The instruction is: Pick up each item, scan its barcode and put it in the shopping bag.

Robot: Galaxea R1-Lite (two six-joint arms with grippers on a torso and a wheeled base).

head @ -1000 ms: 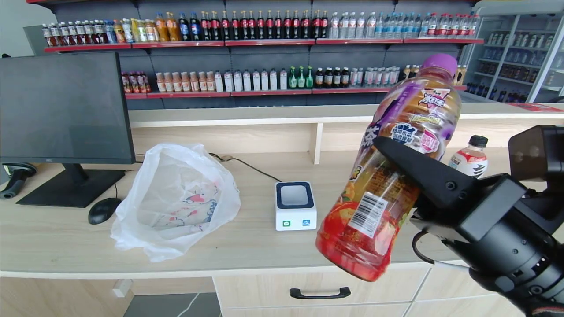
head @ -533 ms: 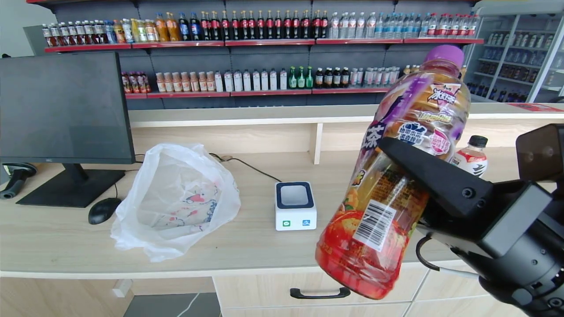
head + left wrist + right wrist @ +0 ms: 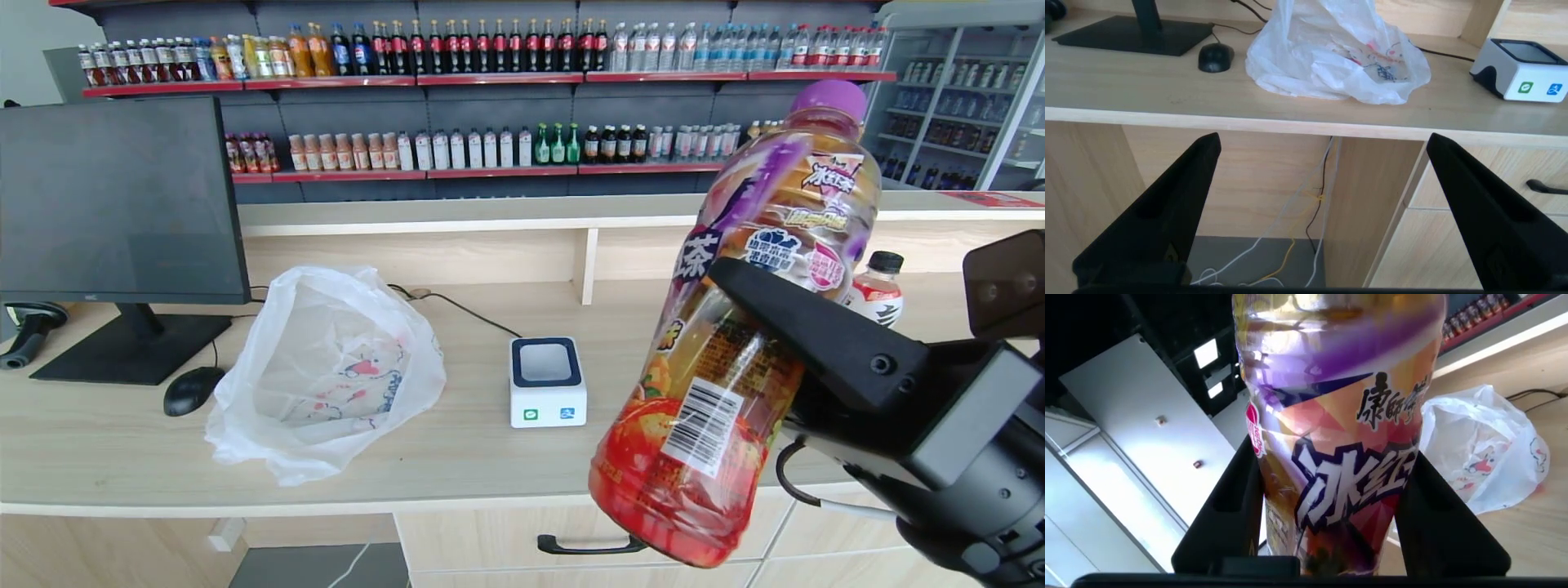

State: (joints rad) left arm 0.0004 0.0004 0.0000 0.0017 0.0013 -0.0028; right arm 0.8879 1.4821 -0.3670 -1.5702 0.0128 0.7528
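Right arm sits at the lower right of the head view, wrist lifted above the counter point(image 3: 122, 457), and the right tool point(image 3: 739, 286) is clamped on the bottle point(image 3: 784, 204) around its middle. One black finger point(image 3: 816, 343) lies across the label; in the right wrist view a finger presses each side. The bottle sits tilted in that grip, cap uppermost, base toward the camera. The left tool point(image 3: 1323, 155) is held level, in front of the counter and a little above its top, its two fingers spread wide apart.

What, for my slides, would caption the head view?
Right gripper holds a tilted purple-capped bottle, barcode outward, right of the white scanner and shopping bag.
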